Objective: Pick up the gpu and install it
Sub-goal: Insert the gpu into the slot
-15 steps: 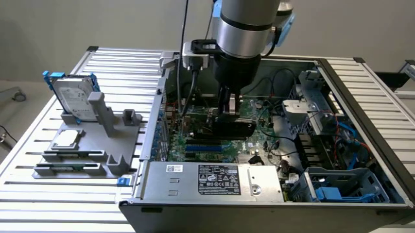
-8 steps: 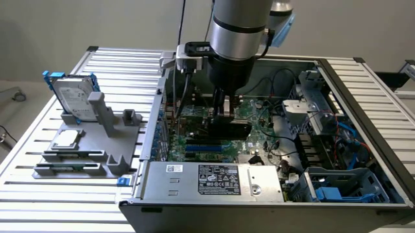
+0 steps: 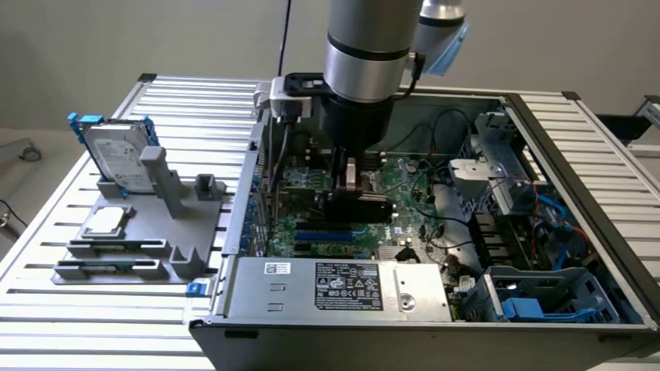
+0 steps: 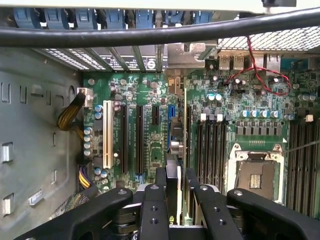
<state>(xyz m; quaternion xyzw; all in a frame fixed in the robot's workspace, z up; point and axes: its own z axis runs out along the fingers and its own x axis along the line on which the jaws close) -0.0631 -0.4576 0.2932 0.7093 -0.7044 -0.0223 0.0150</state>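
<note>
Tool: the tool (image 3: 348, 184) was pressed together on the gpu (image 3: 361, 207), pinching it from both faces near its upper edge.
Gpu position: held upright inside the open computer case (image 3: 309, 344), low over the motherboard (image 4: 150, 120) and beside the long expansion slots (image 4: 124, 140); contact with a slot could not be told.
Handling: probably light and stiff but fragile (the glossy black face looked slippery), so best gripped by its edges.
In the way: red wires (image 4: 260, 70), memory slots (image 4: 210, 145) and the power supply (image 3: 341, 286).
Well apart: a hard drive (image 3: 113, 154) stood in a grey stand on the counter (image 3: 103, 325).
</note>
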